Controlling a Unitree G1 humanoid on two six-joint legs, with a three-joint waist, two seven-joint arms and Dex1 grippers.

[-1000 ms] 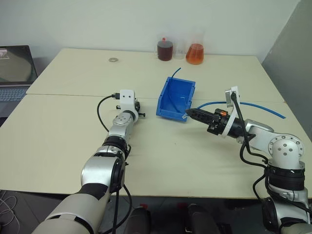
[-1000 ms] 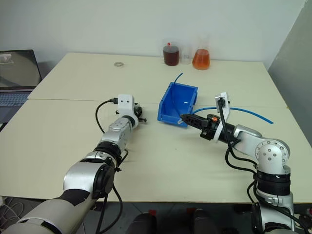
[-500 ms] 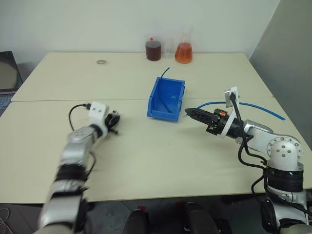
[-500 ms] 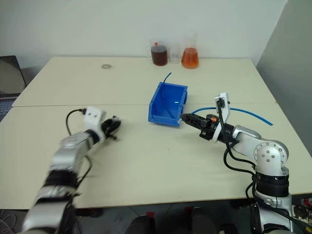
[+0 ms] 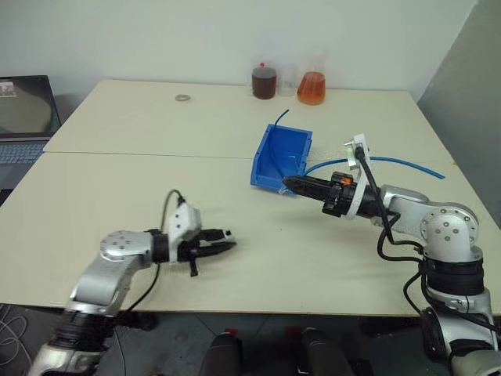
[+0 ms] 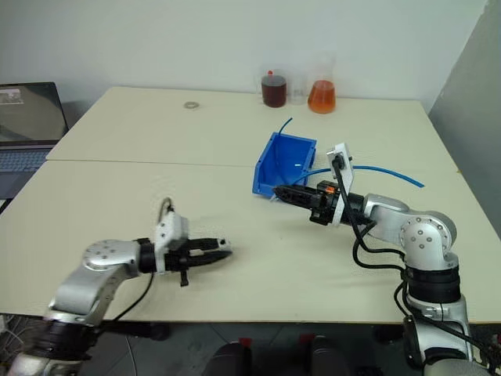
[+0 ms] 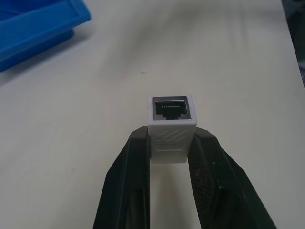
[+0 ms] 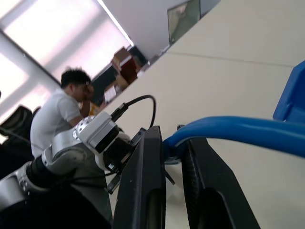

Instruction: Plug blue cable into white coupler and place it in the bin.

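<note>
The white coupler [image 7: 171, 125] is clamped between the black fingers of my left gripper [image 5: 221, 240], with its dark socket facing outward. That gripper hovers low over the near table edge, pointing right. My right gripper [image 5: 291, 185] is shut on the end of the blue cable [image 8: 224, 130], its tip close to the front lip of the bin [image 5: 267, 159]. From there the blue cable [image 5: 407, 165] trails off over the table to the right. The plug itself is hidden between the fingers.
A thin blue wire [image 5: 279, 118] sticks up out of the bin. Two flasks of dark [image 5: 264, 81] and orange [image 5: 311, 86] liquid stand at the back edge, near a small ring [image 5: 182, 98]. A laptop [image 5: 23, 117] lies far left. A seated person [image 8: 62, 109] is off past the table's left side.
My left arm has pulled back from beside the bin to the near table edge and swung its gripper round to point right. The right gripper has edged slightly left.
</note>
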